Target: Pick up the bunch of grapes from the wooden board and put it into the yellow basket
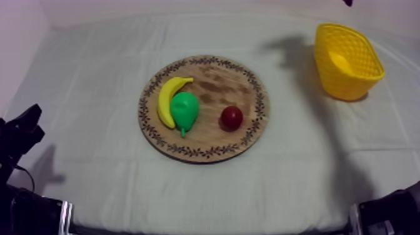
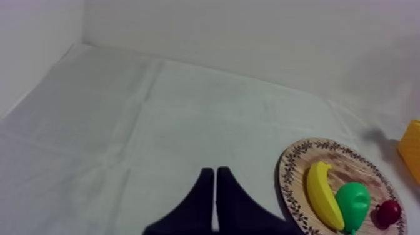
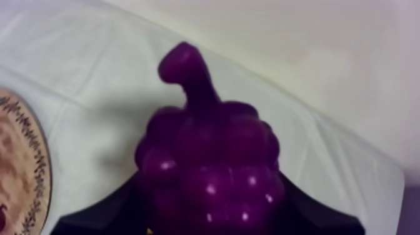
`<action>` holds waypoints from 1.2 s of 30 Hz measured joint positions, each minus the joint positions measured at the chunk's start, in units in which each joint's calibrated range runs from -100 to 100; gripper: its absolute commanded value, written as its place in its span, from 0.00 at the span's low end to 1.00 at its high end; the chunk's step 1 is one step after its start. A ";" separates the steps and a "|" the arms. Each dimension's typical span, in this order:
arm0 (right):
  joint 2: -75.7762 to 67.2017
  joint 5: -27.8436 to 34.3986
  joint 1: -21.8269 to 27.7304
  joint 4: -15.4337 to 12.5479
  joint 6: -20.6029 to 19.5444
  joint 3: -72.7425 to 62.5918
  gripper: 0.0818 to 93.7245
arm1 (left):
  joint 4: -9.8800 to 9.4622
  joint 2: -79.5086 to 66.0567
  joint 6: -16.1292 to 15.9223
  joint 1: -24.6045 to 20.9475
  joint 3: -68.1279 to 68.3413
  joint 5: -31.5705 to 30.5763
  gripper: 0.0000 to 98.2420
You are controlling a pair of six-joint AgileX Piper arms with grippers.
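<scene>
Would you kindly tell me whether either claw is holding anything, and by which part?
The right claw holds the grapes by the sides of the bunch's body, stem free. The left claw is shut on nothing.

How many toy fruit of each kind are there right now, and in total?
banana: 1
pear: 1
small red fruit: 1
bunch of grapes: 1
Total: 4
</scene>
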 measured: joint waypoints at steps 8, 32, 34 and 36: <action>-0.20 -3.86 4.25 0.36 -4.57 5.12 0.21 | 0.00 0.00 0.00 0.00 0.00 0.00 0.00; 10.47 -11.10 8.48 0.67 -6.74 18.85 0.41 | 0.00 0.00 0.00 0.00 0.00 -0.01 0.00; 11.24 -11.10 8.58 0.67 -6.38 18.85 0.48 | 0.00 0.00 0.00 0.00 0.00 -0.01 0.00; 11.80 -11.49 8.58 0.61 -6.16 18.85 0.54 | 0.00 0.00 0.00 0.00 0.00 -0.01 0.00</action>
